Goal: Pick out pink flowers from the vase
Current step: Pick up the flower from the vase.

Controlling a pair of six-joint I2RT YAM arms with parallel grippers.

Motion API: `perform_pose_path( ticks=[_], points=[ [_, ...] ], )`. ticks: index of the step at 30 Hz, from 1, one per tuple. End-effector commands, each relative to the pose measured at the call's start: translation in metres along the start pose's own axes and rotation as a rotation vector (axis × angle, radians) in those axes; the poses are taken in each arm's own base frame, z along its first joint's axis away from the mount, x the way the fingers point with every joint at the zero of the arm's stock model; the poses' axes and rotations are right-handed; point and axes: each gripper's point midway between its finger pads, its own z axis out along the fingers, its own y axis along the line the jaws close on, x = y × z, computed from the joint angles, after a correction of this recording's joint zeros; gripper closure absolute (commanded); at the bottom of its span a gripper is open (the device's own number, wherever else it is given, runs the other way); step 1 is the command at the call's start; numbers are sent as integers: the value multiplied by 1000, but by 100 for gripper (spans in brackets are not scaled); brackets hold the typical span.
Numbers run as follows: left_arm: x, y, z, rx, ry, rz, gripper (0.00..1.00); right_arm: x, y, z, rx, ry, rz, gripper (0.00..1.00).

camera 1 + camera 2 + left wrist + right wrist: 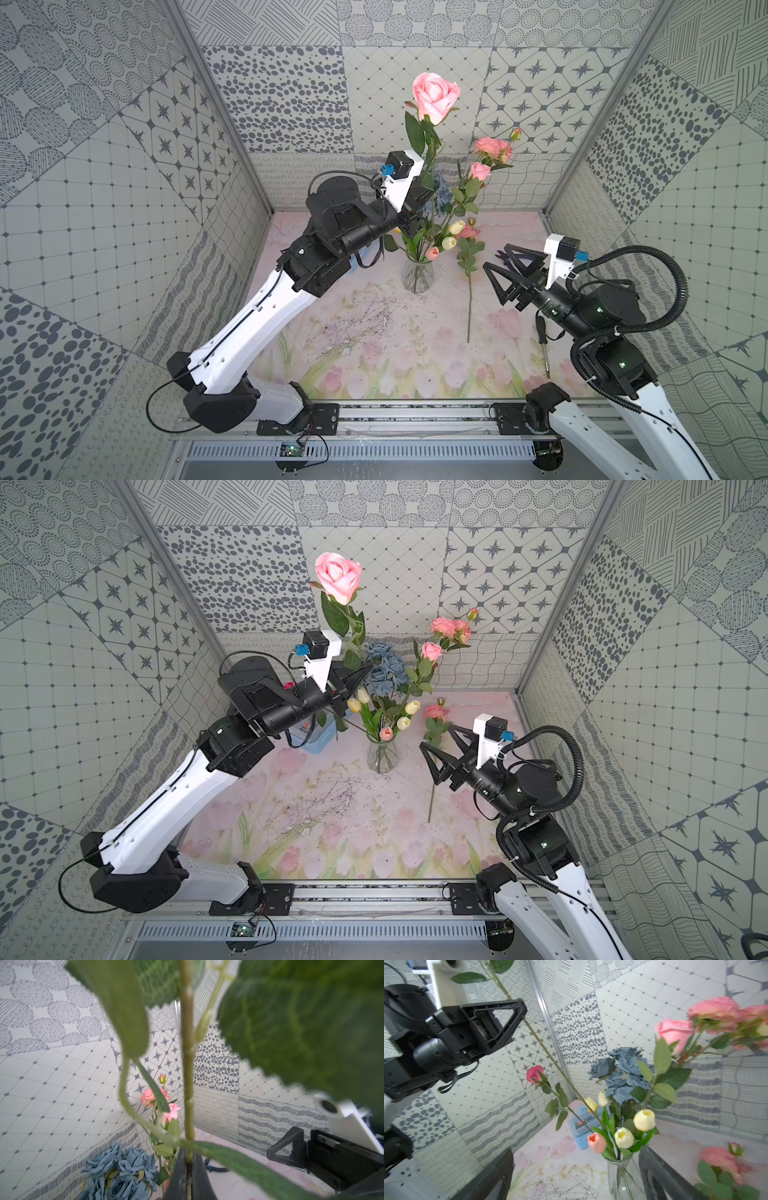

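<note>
1 salmon-pink artificial rose (467, 233), green-stemmed: out, lying right of tabletop centre.
Right gripper (494, 257): wide, empty, beside it.
Clear ribbed glass vase (417, 276), tabletop centre: pink rose spray (492, 149) inside, to pull.
Left gripper (188, 1159): clamped on stem of tall soft-pink rose (435, 96), apparently not yet clear.

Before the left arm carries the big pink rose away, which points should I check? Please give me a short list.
1. Left fingers shut on the big pink rose by its stem: ok.
2. Stem's lower end clear of the vase: cannot tell, it is lost among the tulips.
3. Vase upright: ok.
4. Right fingers open, empty, apart from the stem: ok.
5. All pink flowers out: not ok, a pink spray stands in the vase.
</note>
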Motion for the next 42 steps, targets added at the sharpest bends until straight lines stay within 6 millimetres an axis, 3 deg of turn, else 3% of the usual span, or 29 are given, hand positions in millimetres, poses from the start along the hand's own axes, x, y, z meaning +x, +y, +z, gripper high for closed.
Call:
perform_pose_path(
  ticks=[1,8,13,16,20,24,35,41,42],
  points=[
    [18,-68,-27,395,155,-90,100,-9,36,5,-200,5,-31,5],
    [23,-104,-37,623,149,-278,100,-24,55,23,-334,-2,-15,7],
    [47,-110,-31,657,149,-320,100,-15,63,39,-393,51,24,14],
    [57,-115,-27,694,173,-352,100,-5,65,46,-418,69,38,24],
    [66,-112,-19,682,187,-361,100,8,71,50,-465,109,66,53],
    [69,-111,-14,675,186,-353,100,22,71,48,-465,139,74,75],
    [78,-109,-4,670,192,-358,100,43,64,42,-432,179,88,98],
    [82,-106,-3,641,192,-357,100,45,62,43,-422,184,88,100],
    [82,-105,-3,634,190,-355,96,46,62,43,-418,187,88,100]
  ],
)
